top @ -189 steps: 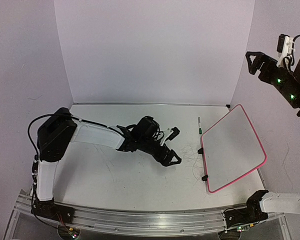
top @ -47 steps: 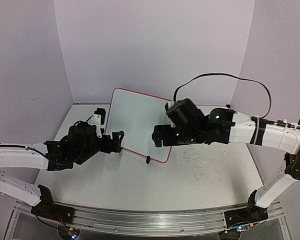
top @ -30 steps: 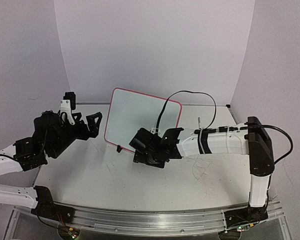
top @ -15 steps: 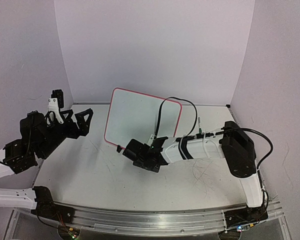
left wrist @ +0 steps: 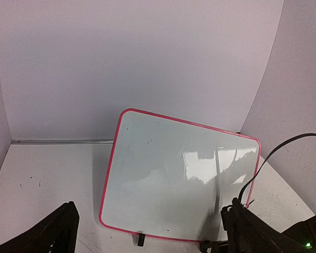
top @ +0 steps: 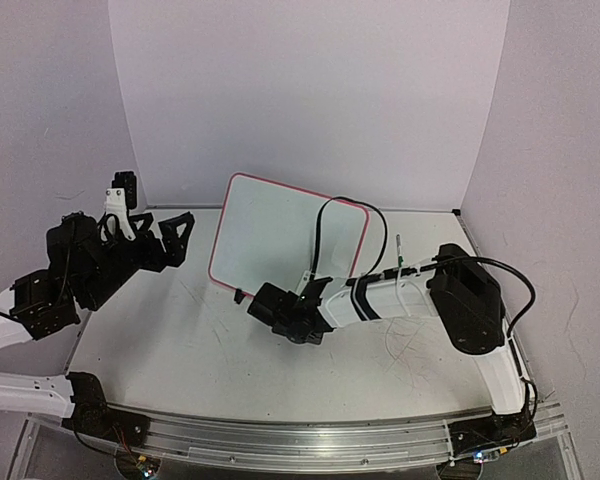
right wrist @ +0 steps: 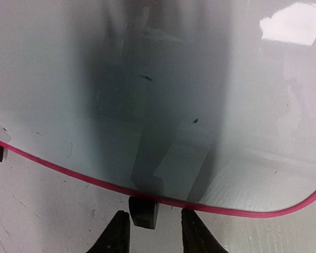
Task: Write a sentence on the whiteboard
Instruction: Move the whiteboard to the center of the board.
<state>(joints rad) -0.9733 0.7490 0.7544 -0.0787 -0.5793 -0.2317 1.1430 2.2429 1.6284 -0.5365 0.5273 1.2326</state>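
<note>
The right gripper (right wrist: 154, 224) had its fingers (right wrist: 117, 232) only narrowly parted, one on each side of a small black clip foot (right wrist: 144, 211) under the pink-red bottom rim of the whiteboard (right wrist: 174, 79). A gap showed between the foot and one finger, so nothing was clamped. The left gripper (top: 170, 238) was spread wide and held nothing, raised above the table (top: 180, 345) well to the left of the board and pointed toward it. The whiteboard stood propped on its lower edge near the middle of the table, leaning back toward the rear wall, with its other foot (top: 239, 296) at the lower left corner. A marker (top: 398, 247) lay on the table just right of the board.
</note>
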